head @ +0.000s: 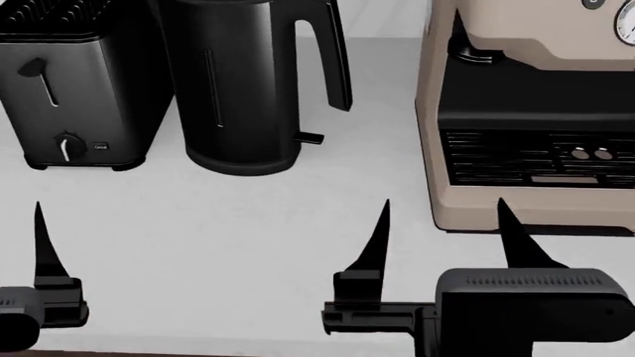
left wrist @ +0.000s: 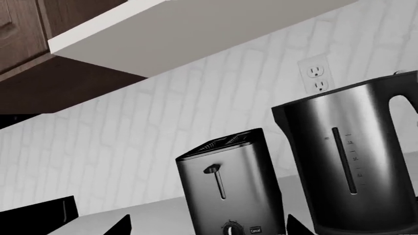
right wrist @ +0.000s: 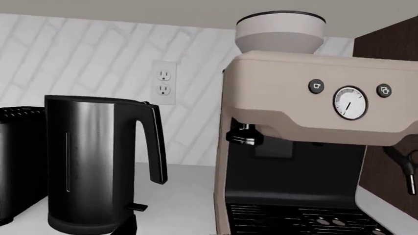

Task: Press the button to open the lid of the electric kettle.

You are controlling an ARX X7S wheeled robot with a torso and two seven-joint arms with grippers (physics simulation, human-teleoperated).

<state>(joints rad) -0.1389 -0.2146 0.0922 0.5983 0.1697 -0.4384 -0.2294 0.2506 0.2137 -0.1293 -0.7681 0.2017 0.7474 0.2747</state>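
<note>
Right gripper (head: 442, 227): jaws spread wide, holding nothing, well short of kettle.
Left gripper (head: 40, 230): both fingertips visible; spread open.
Tall matte-black cylindrical electric kettle (head: 233, 82): between toaster and espresso machine.
Flat black lid (right wrist: 98, 100): apparently closed.
Progress: button unpressed; approach and press remain.

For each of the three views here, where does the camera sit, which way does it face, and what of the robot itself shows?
Head view: on the robot's head, looking forward and down at the counter; shows the open right gripper and one left fingertip.
Left wrist view: low by the left gripper, facing up at the toaster, electric kettle and wall outlet; only dark finger tips show.
Right wrist view: low by the right gripper, facing the kettle and coffee machine.
All three share the kettle.
</note>
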